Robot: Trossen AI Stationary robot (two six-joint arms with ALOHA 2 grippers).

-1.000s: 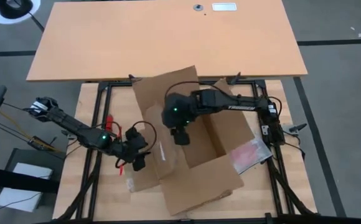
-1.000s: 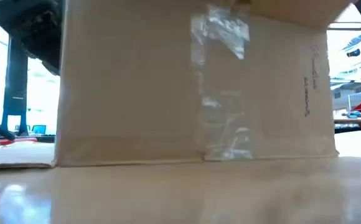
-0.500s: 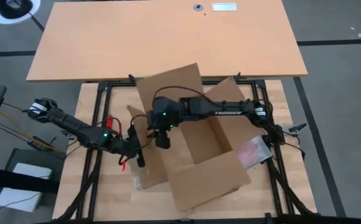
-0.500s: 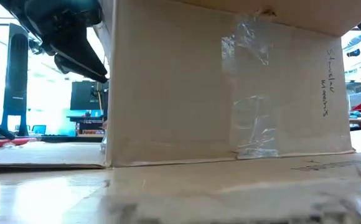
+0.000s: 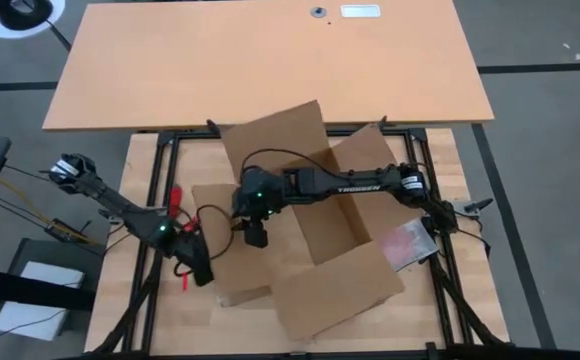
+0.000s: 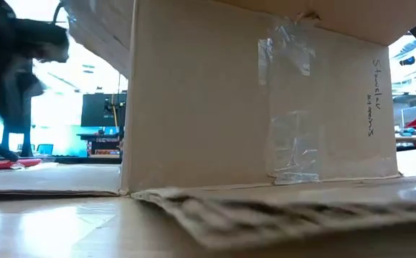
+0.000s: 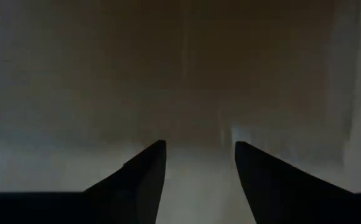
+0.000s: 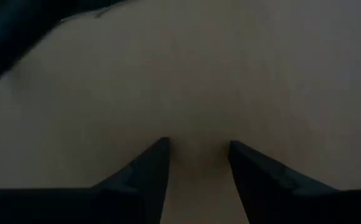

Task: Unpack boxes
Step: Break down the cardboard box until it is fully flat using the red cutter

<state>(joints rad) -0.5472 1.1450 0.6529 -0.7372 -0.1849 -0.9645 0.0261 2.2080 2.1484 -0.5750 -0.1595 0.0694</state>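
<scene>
Carton [image 5: 315,235] sat open mid-table, flaps splayed out. Right gripper [image 5: 253,232] was over its left wall with fingers apart, nothing in them; left gripper [image 5: 196,268] was just beside the left flap, also apart and empty. Risky bit, I reckoned: a push on that wall could skid or tip it.

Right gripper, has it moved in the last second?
Yes. In the high view the right gripper has swung left across the carton, away from the table's right edge.

Left gripper [image 5: 199,272] low at the near left, fingers apart; right gripper [image 5: 253,236] reaches leftward, fingers parted.
</scene>
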